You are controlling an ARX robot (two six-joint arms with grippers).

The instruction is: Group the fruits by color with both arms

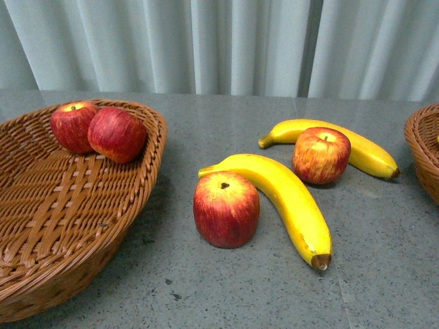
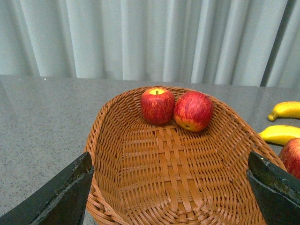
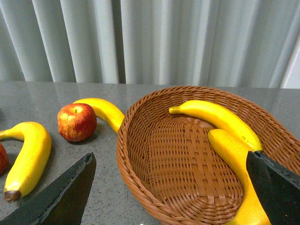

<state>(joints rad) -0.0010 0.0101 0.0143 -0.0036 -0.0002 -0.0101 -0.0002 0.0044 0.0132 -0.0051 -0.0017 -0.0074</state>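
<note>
Curtain [image 1: 226, 41]: pale pleated fabric hanging across the whole back, behind the table's far edge.
Table [image 1: 206, 295]: grey speckled top; a bare strip runs between the left basket and the loose fruit, and there is more bare surface at the near edge.
Left basket [image 1: 147, 178]: brown wicker at the left; near half of the floor is free.
Right basket [image 3: 123, 140]: brown wicker at the right, only its rim in the front view.
Left gripper [image 2: 169, 173]: jaws wide apart, nothing held, level, on the near side of the left basket.
Right gripper [image 3: 171, 168]: jaws wide apart, nothing held, level, on the near side of the right basket.
Basket bananas [image 3: 220, 117] [image 3: 234, 154]: two, side by side in the right basket.
Near banana [image 1: 288, 199]: mid-table, curving round the front apple.
Far banana [image 1: 363, 151]: behind the rear apple.
Basket apples [image 1: 72, 127] [image 1: 116, 133]: two, touching, at the left basket's far end.
Front apple [image 1: 226, 209]: upright, just beside the near banana; contact cannot be told.
Rear apple [image 1: 321, 155]: between the two loose bananas.
</note>
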